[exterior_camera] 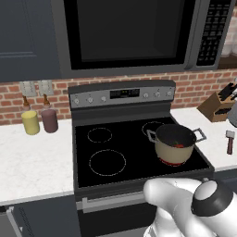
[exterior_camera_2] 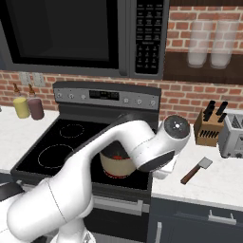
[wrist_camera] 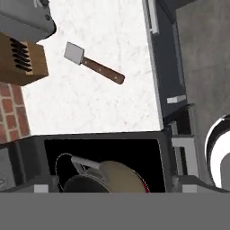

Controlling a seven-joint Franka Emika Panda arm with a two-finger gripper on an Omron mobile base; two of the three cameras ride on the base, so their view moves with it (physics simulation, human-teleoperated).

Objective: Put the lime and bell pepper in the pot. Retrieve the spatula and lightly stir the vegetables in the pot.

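Stove [exterior_camera: 120,152], black glass top; pot [exterior_camera: 174,144] on its front right burner, something red inside, likely the bell pepper [exterior_camera: 179,145]. Lime not made out.

Worktop [exterior_camera_2: 213,182] right of the stove: spatula [exterior_camera_2: 196,170] lies flat, well apart from the pot, blade toward the knife block [exterior_camera_2: 208,126], handle toward the front edge.

Gripper hangs above the stove's right edge, jaws spread, empty. Judgement: spatula lies to its right; grasp across the handle.

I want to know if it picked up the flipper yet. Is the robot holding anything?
No, nothing is held. The spatula lies alone on the counter beside the stove, untouched, and the robot's fingers are wide open.
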